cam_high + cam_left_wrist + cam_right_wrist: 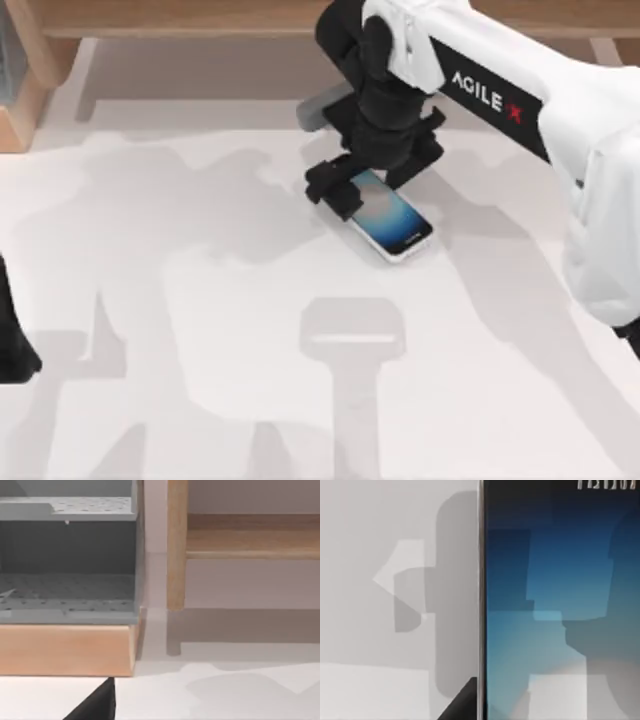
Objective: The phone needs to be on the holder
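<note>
One phone (390,213) lies screen-up on the white table (200,330), just right of centre toward the far side, its long axis slanting from far-left to near-right. Over its far-left end sits the right gripper (345,187), seemingly placed to grasp that end; whether its fingers are closed cannot be told. At the table's near-left edge, the left arm (12,340) waits parked.
</note>
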Available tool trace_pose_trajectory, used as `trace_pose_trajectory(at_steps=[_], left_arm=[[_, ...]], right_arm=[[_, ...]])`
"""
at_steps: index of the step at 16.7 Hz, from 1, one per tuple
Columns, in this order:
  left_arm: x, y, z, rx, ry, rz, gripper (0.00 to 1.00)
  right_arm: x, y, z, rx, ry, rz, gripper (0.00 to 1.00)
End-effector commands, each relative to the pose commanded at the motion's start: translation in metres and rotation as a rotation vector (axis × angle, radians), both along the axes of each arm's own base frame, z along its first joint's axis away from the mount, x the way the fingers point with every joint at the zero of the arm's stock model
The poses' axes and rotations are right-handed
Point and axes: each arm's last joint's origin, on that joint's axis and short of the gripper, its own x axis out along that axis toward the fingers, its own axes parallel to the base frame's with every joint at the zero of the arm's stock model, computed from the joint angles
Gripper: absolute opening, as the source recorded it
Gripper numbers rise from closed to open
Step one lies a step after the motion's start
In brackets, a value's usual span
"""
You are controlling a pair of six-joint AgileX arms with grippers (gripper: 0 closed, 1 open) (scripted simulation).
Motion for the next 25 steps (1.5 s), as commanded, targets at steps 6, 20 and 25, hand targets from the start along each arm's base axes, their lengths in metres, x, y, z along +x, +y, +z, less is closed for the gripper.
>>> trace_pose_trajectory(at_steps=[6,20,25], left_arm=[[0.000,0.000,0.000,0.000,0.000,0.000,1.00],[0.000,0.000,0.000,0.000,0.000,0.000,1.00],[0.000,0.000,0.000,0.000,0.000,0.000,1.00]], right_arm=[[0.000,0.000,0.009,0.002,-0.001,-0.002,0.00],[-0.012,-0.130,0.141,0.373,-0.172,0.016,0.00],[-0.043,-0.261,0.173,0.518,-0.388,-0.080,0.00]])
